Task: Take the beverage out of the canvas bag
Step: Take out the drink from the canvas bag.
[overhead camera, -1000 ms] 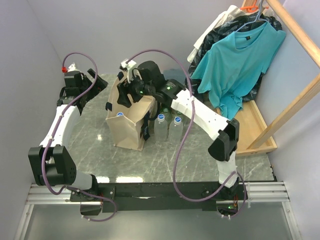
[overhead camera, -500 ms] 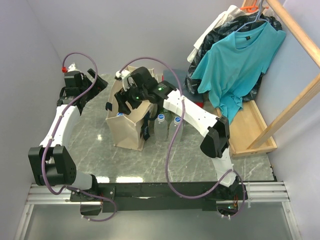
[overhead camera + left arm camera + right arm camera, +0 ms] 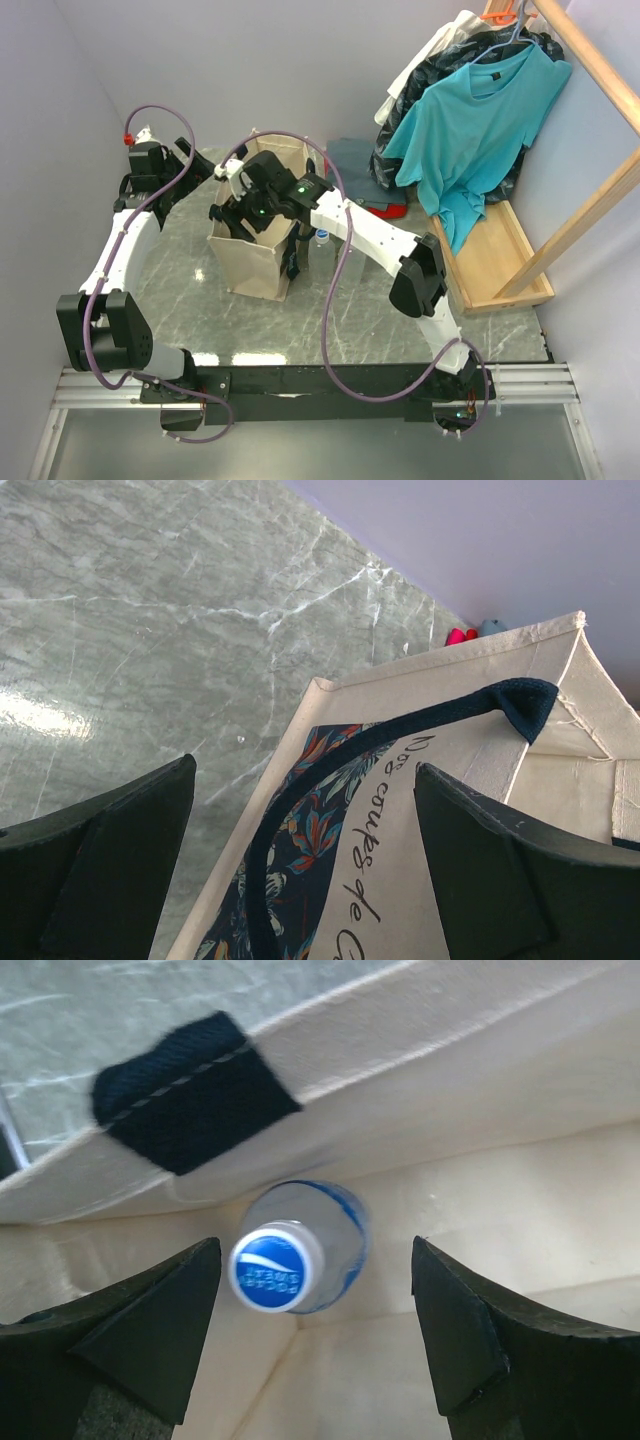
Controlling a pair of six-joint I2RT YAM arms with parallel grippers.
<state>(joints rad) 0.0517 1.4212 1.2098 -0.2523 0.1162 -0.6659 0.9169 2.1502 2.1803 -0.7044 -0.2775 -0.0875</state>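
The right pincer [image 3: 315, 1250] hangs released, fingers spread wide, directly over the beverage [image 3: 300, 1252], a clear bottle with a blue-and-white cap that stands roughly upright in a corner deep inside the canvas bag [image 3: 520, 1200]. A clean pick likely means sinking straight down, centred on the neck and clear of the black strap [image 3: 185, 1090] and the fabric walls close by, before clenching. The left pincer [image 3: 303, 765], also released, hangs beside the beige, boxy bag on the grey marbled table [image 3: 330, 310].

Teal T-shirt [image 3: 480, 110] on a wooden rack [image 3: 500, 250] (right of the grey marble table [image 3: 200, 320])
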